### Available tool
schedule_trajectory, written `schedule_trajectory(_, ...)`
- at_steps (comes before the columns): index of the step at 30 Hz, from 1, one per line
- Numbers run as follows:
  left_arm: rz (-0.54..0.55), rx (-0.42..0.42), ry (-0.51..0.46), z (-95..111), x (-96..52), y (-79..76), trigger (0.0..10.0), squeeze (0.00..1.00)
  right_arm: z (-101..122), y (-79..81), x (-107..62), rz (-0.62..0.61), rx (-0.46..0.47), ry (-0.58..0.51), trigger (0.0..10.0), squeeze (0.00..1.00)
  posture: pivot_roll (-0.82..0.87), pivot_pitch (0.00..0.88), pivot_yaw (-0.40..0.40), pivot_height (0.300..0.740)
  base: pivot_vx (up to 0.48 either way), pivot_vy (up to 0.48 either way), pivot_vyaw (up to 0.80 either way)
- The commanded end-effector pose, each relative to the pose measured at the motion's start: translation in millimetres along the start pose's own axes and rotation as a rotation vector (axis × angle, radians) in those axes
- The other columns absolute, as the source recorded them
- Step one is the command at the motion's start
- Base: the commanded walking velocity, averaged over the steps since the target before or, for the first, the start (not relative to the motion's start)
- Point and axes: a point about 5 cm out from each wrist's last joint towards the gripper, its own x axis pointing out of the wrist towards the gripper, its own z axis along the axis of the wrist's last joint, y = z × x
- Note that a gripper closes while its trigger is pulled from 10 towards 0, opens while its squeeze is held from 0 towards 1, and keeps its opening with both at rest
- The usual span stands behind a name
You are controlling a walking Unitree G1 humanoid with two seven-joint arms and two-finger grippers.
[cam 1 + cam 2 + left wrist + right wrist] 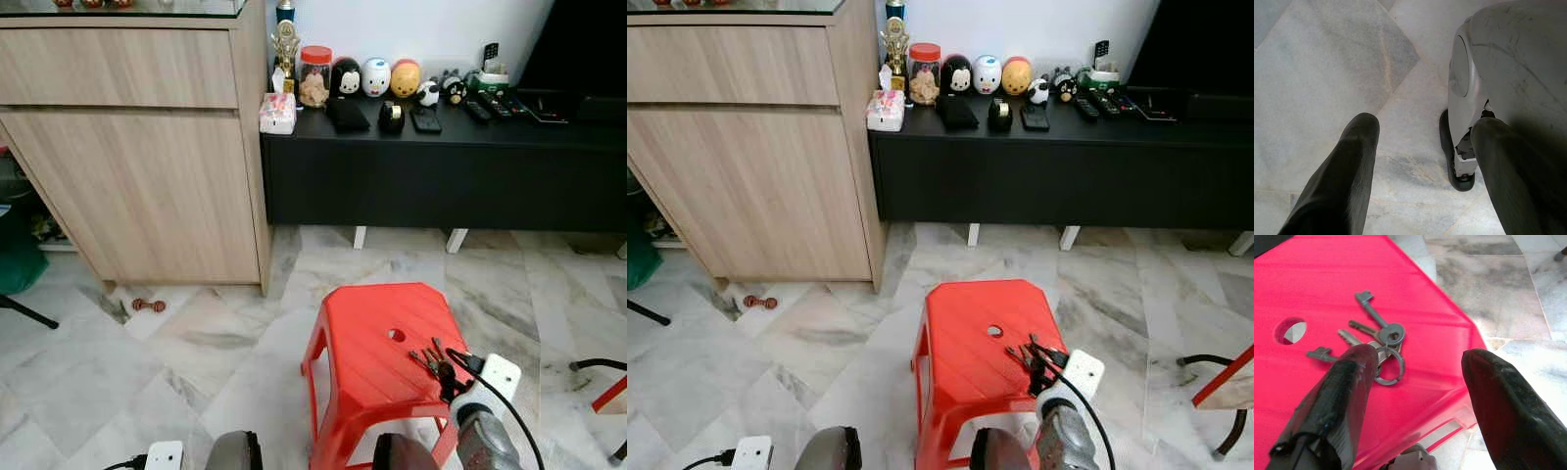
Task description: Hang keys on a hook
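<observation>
My right gripper point(1415, 367) hangs over the right edge of the red stool point(372, 362), lower centre-right of the left eye frame, fingers spread wide apart and holding nothing. The keys point(1369, 340) lie flat on the stool top, a bunch of dark keys fanned out from a ring, near the stool's right edge and just right of the round hole point(1290, 330) in the seat. In the right wrist frame one finger point(1342, 391) sits just over the ring end of the bunch; I can't tell if it touches. The other finger is out past the stool edge, over the marble floor point(196, 352). My left gripper point(1420, 171) points down at the floor, fingers apart, nothing between them, with my own grey leg and dark foot point(1457, 161) beside it in the left wrist frame. Upper left of the eye frames: a wooden cabinet point(137, 147). Upper right: a black low console point(441, 166) with a jar, round figurines, remotes and a tissue pack on top. A small red dumbbell-like thing point(149, 305) lies on the floor by the cabinet base. A black chair leg shows at the far left edge.
</observation>
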Motion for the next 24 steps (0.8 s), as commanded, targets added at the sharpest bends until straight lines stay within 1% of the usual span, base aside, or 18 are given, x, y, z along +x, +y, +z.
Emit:
schedule_trajectory(1, -0.037, 0.008, 0.013, -3.1, 0.4, -11.2, 10.0, 0.00, 2.0, -1.9, 1.0, -0.003, 0.004, 0.007, 10.0, 0.00, 0.04, 0.026, -0.086, 0.596, 0.000, 0.000, 0.00)
schedule_trajectory(7, -0.029, 0.020, 0.013, -3.6, 0.1, -8.8, 10.0, 0.00, 6.4, -6.7, 3.3, 0.006, 0.019, 0.024, 10.0, 0.00, 0.04, 0.033, -0.080, 0.596, 0.000, 0.000, 0.00)
schedule_trajectory(12, -0.021, 0.029, 0.011, -3.6, -0.1, -6.4, 10.0, 0.00, 4.7, -2.1, 4.0, 0.080, 0.013, 0.060, 10.0, 0.00, 0.05, 0.038, -0.078, 0.596, 0.000, 0.000, 0.00)
schedule_trajectory(24, -0.015, 0.054, 0.011, -3.9, -0.6, -2.7, 10.0, 0.00, -0.7, -2.5, 2.5, 0.109, 0.015, 0.084, 10.0, 0.00, 0.05, 0.042, -0.069, 0.596, 0.000, 0.000, 0.00)
